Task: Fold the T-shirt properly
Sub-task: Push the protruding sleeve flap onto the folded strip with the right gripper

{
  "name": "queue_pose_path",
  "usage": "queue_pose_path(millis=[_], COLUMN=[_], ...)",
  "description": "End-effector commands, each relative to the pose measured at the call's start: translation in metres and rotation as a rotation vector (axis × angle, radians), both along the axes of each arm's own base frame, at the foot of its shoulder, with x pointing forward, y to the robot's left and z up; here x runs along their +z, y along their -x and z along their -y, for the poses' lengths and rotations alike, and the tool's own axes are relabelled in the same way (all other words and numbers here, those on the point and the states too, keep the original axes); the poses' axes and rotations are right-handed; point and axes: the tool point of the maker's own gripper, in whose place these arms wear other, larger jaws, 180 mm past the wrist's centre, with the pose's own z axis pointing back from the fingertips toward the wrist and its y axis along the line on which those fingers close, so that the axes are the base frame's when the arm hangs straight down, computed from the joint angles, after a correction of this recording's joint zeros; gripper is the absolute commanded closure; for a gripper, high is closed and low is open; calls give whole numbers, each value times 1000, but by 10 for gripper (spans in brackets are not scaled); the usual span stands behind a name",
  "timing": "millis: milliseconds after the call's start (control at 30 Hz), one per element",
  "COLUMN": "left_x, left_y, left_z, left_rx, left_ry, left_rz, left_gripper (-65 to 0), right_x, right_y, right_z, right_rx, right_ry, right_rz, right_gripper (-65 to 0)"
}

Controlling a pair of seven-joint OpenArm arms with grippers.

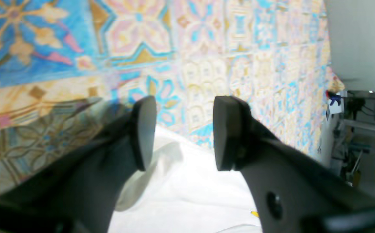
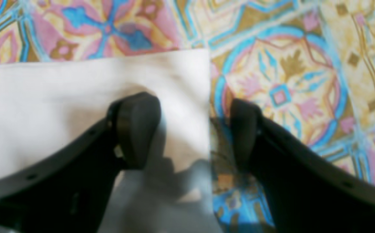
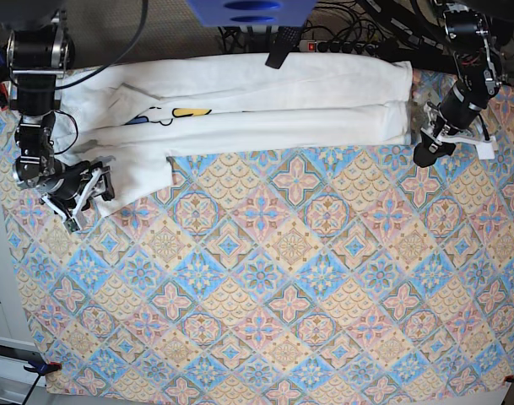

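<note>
A tablecloth patterned with blue, yellow and pink tiles covers the whole work surface, and cables trail along its far edge in the base view. The T-shirt lies along that far edge as a long white band folded lengthwise, with a small patch of blue and yellow print showing near one end and a sleeve or corner hanging down toward the near side.

The right gripper sits at the end of the band on the left of the base view. Its wrist view shows the fingers spread apart, one over the white cloth and the other over the bare tablecloth just past a straight edge of the fabric; whether either pad touches the cloth is hard to judge because that view is blurred.

The left gripper is at the opposite end, just beside the folded edge. In its own wrist view the jaws stand wide apart with nothing between them, and white fabric lies beneath and behind them.
</note>
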Motion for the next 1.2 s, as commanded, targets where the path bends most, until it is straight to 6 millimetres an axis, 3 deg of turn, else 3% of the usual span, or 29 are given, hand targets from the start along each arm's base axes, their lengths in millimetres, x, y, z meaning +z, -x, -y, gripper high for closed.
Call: queue_pose_path(millis=[0, 133, 233, 367, 433, 600, 733, 933, 1067, 1167], left_x=[13, 14, 14, 16, 16, 16, 16, 15, 15, 15], left_y=[-7, -7, -7, -10, -11, -13, -14, -13, -13, -13], left_z=[-5, -7, -7, -7, -8, -7, -6, -6, -6, -6], left_rx=[1, 7, 7, 7, 6, 4, 2, 1, 1, 1], left_ry=[-8, -11, -11, -11, -15, -18, -16, -17, -17, -17], left_rz=[45, 47, 47, 55, 56, 58, 59, 56, 56, 56], left_gripper=[-289, -289, -289, -289, -289, -289, -289, -289, -289, -289], right_x=[-3, -12, -15, -2, 12, 39, 62, 97, 111, 110], right_y=[8, 13, 15, 3, -4, 14, 40, 72, 97, 118], right_z=[0, -21, -24, -28, -34, -18, -2, 3, 5, 4], right_rx=[28, 39, 39, 60, 94, 87, 73, 102, 122, 139], right_ry=[7, -30, -36, -26, -9, 83, 171, 289, 359, 380], right_rz=[-34, -44, -50, -7, 33, 60, 71, 91, 71, 33], right_gripper=[-340, -246, -143, 0, 0, -2, -2, -2, -2, -2])
